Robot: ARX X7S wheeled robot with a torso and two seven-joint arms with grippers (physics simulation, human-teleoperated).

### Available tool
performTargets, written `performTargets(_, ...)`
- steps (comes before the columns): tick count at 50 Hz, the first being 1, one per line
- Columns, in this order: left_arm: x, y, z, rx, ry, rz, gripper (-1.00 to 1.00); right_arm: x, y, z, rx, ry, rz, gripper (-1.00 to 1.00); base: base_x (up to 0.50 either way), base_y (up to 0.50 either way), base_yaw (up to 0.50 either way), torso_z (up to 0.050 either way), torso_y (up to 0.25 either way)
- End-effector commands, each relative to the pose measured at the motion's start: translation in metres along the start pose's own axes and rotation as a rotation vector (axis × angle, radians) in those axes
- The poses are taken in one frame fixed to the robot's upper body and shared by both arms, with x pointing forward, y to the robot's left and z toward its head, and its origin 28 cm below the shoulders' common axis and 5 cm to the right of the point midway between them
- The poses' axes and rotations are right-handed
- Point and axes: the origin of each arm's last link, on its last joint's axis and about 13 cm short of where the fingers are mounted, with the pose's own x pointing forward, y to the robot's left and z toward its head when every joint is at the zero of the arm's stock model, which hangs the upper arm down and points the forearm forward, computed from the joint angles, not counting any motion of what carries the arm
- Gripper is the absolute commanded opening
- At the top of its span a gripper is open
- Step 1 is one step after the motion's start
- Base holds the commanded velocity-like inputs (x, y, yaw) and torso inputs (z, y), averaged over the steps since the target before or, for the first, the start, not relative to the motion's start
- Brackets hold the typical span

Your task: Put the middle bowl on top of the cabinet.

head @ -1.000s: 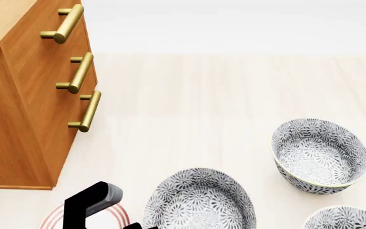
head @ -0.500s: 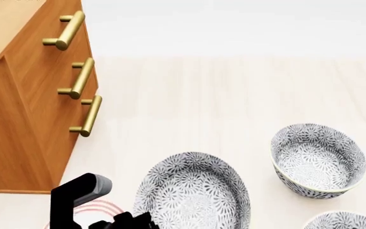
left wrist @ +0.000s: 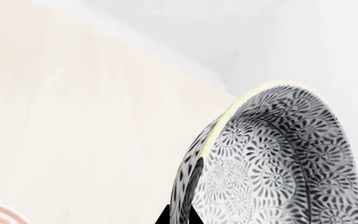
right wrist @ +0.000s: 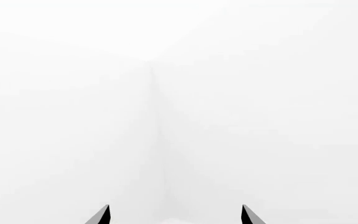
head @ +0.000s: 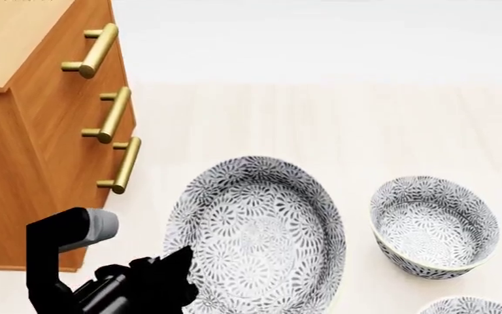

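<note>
One bowl, the middle bowl (head: 255, 235), is off the desk (head: 321, 124) and tipped steeply on edge, so I judge the main risk is that it pivots or slips out of the pinch as I swing it up toward the cabinet (head: 24, 150), or clips the cabinet's front edge, since the hold is on a thin strip of wall only. My left gripper (head: 177, 271) has its fingers clamped across the bowl's near rim, one inside and one outside, with the rest of the bowl standing beyond the fingertips, beside the cabinet and lower than its top. Right gripper (right wrist: 175, 215) fingers are apart, holding nothing.
</note>
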Motion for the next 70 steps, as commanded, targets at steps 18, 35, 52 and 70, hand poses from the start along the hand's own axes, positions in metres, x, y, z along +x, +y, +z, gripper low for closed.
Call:
performTargets(18, -0.019, -0.022, 0.032, 0.009, -0.115, -0.143, -1.0, -0.002, 0.0, -0.001, -0.039, -0.013, 0.012, 1.0, 0.0, 0.0, 0.0, 0.017, 0.25)
performTargets(35, -0.035, -0.031, 0.046, 0.044, -0.211, -0.157, -1.0, -0.003, 0.002, 0.0, -0.039, -0.018, 0.014, 1.0, 0.0, 0.0, 0.0, 0.017, 0.25)
performTargets(52, -0.057, -0.048, 0.08, 0.074, -0.305, -0.181, -1.0, -0.003, 0.004, 0.0, -0.039, -0.019, 0.015, 1.0, 0.0, 0.0, 0.0, 0.012, 0.147)
performTargets(70, -0.077, -0.084, 0.159, -0.109, -0.264, 0.019, -1.0, -0.005, 0.01, 0.002, -0.04, -0.017, 0.018, 1.0, 0.0, 0.0, 0.0, 0.0, 0.0)
